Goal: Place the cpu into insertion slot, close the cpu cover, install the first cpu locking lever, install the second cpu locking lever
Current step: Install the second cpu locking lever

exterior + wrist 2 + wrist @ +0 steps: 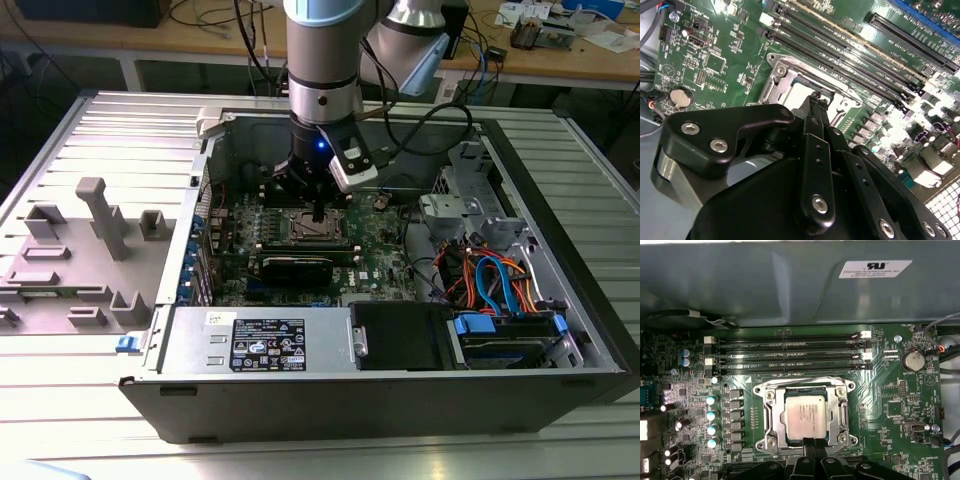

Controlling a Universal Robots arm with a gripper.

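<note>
Here, cpu (806, 416) seated, claw (810, 442) at its edge

Look at your arm (322, 60): silver-grey round joints, a pale blue cap up top, a small blue light glowing on the wrist. Black cables loop off its side beside a white, dark-faced camera block (352, 166). Your gripper (816, 100) is matte black, glossy linkage bars studded with silver screws.
</note>
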